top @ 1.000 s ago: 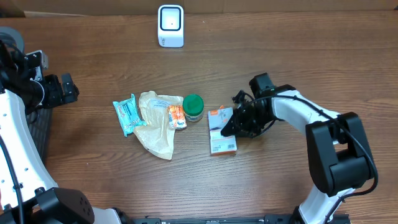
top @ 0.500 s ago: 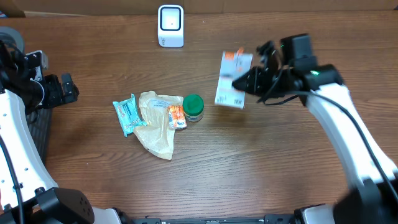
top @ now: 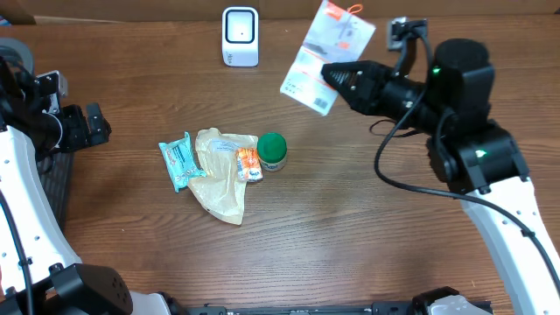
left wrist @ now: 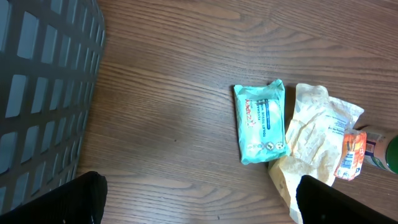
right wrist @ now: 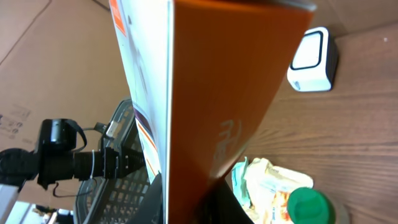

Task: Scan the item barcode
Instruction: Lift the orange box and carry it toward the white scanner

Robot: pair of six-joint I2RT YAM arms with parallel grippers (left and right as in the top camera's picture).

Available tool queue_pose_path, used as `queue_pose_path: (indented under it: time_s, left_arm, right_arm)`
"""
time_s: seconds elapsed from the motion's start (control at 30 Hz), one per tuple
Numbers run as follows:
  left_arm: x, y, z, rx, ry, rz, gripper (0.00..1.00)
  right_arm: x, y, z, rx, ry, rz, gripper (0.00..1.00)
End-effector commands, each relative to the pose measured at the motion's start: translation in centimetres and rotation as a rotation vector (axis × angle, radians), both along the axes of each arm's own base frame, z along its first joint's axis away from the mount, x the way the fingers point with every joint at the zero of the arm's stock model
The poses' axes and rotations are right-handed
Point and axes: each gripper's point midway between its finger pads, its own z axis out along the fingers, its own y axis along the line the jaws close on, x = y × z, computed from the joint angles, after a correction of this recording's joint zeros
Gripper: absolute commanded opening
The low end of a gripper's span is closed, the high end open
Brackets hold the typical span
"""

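Pincer on my left arm (top: 91, 125) hangs idle at the far left edge of the surface (top: 350, 254), its jaws wide apart and holding nothing, with the dark mesh basket (left wrist: 43, 81) just beside it. Moving right, the teal wipes packet (top: 181, 160), the crumpled pale bag (top: 219, 175), the small orange sachet (top: 248, 164) and the green-lidded jar (top: 272, 150) lie together in a loose row, untouched.

Farther back stands the white barcode scanner (top: 240, 35), upright near the rear edge. To its right, up in the air and tilted, is the item for scanning: the orange-and-white box (top: 325, 51). My right pincer (top: 331, 75) is clamped together on its lower edge.

By my reckoning the pick-up is done and the box is close to the scanner, but off to one side of it. The white face carries the barcode, and it is turned upward, not toward the scanner's window. What remains, I judge, is to carry the box in front of the scanner and present the code to it.
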Motion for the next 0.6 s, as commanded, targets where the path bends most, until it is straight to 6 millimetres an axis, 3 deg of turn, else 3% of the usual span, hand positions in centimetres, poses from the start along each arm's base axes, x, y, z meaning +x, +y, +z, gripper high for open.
queue_pose_path:
  time_s: [0.0, 0.13, 0.27, 0.4, 0.57]
  left_arm:
    - [0.1, -0.4, 0.2, 0.004, -0.011, -0.035, 1.00]
    - [0.1, -0.4, 0.2, 0.004, -0.010, -0.036, 0.99]
    - [0.1, -0.4, 0.2, 0.003, -0.010, -0.036, 1.00]
    - [0.1, -0.4, 0.2, 0.003, -0.010, -0.035, 1.00]
    - [0.1, -0.4, 0.2, 0.003, -0.011, -0.036, 1.00]
  right_arm:
    - [0.3, 0.9, 0.7, 0.005, -0.004, -0.054, 0.04]
    - [1.6, 3.0, 0.7, -0.108, -0.031, -0.042, 0.04]
    - [5.1, 5.2, 2.0, -0.275, -0.072, -0.034, 0.04]
    - [8.9, 7.4, 3.8, -0.433, -0.244, -0.084, 0.04]
    - [13.6, 9.6, 2.8, -0.624, -0.446, -0.225, 0.04]
